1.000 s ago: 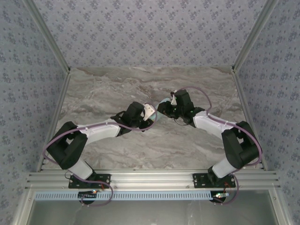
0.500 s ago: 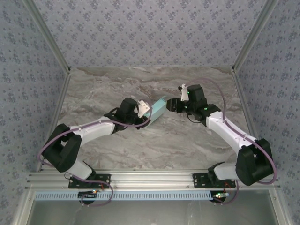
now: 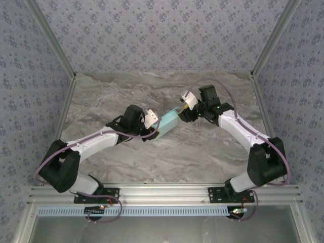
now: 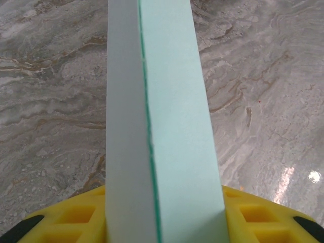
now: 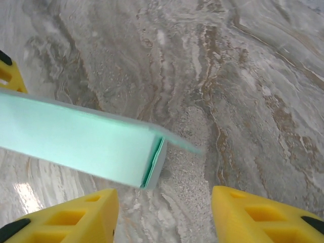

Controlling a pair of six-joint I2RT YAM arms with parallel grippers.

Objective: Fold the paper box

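Observation:
The paper box (image 3: 167,124) is a pale turquoise, flat rectangular box held above the middle of the marble table. My left gripper (image 3: 155,123) is shut on its near end. In the left wrist view the box (image 4: 167,116) runs away from me between the yellow fingers (image 4: 76,220), narrow side up. My right gripper (image 3: 184,112) stands open just beyond the box's far end. From the right wrist, that end of the box (image 5: 76,139) shows a tucked flap and a loose edge sticking out. It lies ahead of my right gripper (image 5: 164,215), not between the fingers (image 5: 76,217).
The marble tabletop (image 3: 126,96) lies below both arms. Aluminium rails (image 3: 66,111) run along the left and right sides and across the near edge, with patterned walls behind.
My right gripper opened, let go of the box, pulled back to the right, then came back near the box's far end. The left arm carried the box slightly up and to the left.

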